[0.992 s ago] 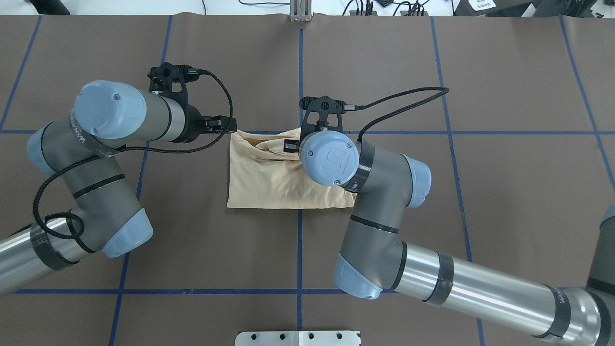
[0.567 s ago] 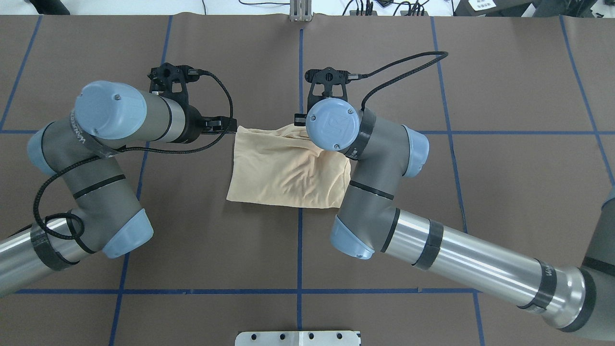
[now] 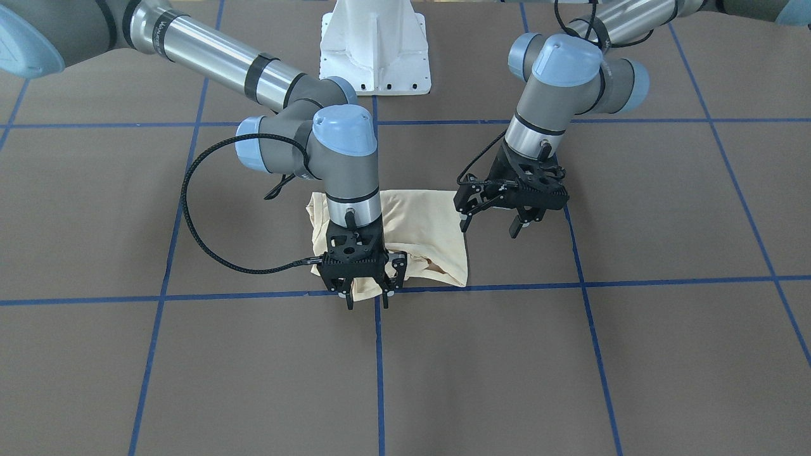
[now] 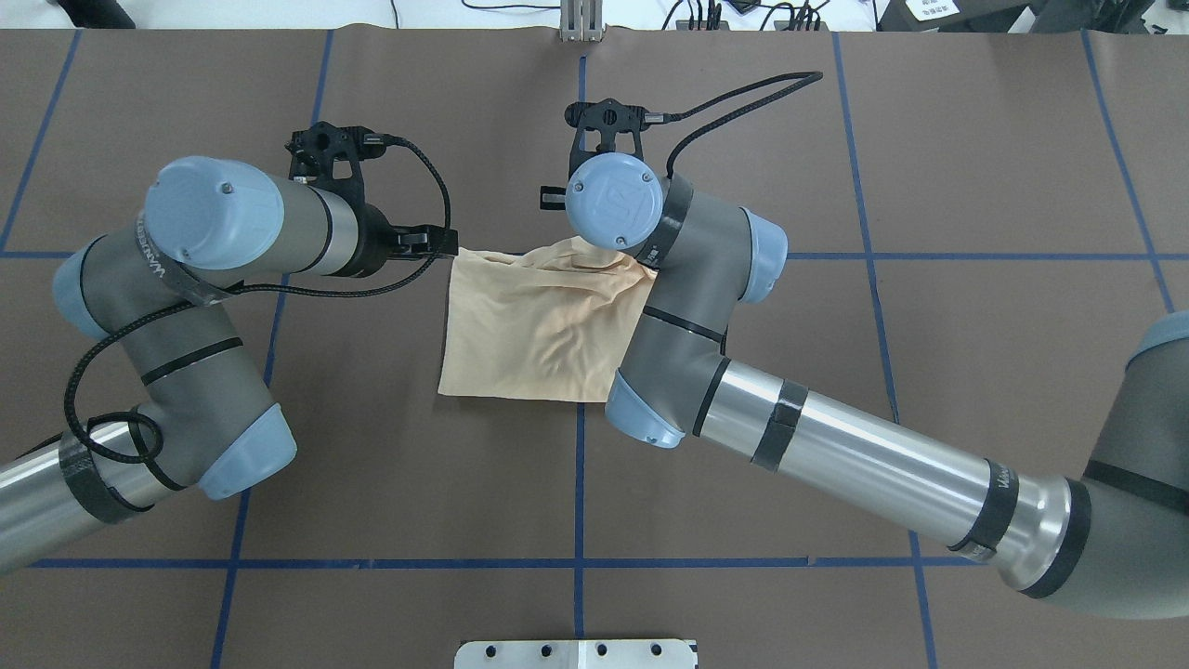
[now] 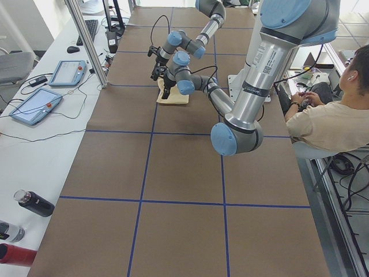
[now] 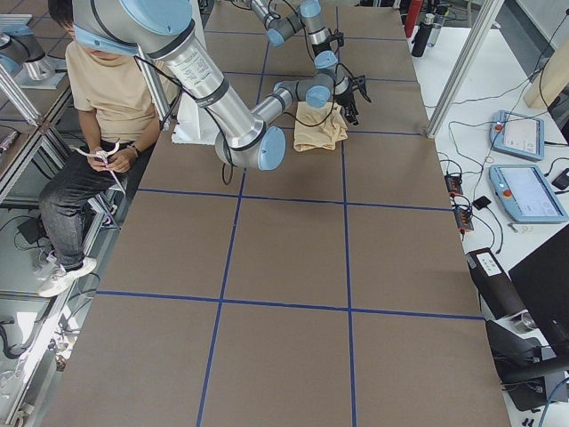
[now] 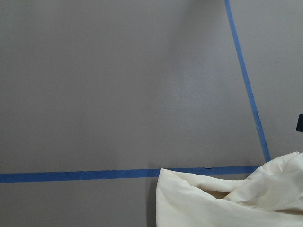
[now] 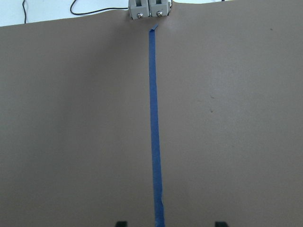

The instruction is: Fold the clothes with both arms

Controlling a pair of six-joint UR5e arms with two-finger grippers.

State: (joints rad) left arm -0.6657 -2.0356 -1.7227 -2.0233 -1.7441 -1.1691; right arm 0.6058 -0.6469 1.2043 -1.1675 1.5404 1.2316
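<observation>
Just beside left end effector (image 3: 491, 229), T-shirt (image 3: 424, 221)

Shirt (image 4: 529, 334): pale cream-yellow, folded into a rough rectangle, wrinkled, lying mid-table. Its far edge is bunched and raised.
Left arm (image 4: 186, 372): grey, with light blue caps. The left gripper (image 3: 491, 227) is spread, just beside the shirt's far corner.
Right arm (image 4: 855, 455): reaches over the shirt. The right gripper (image 3: 366, 303) is spread, with nothing between its fingers.
</observation>
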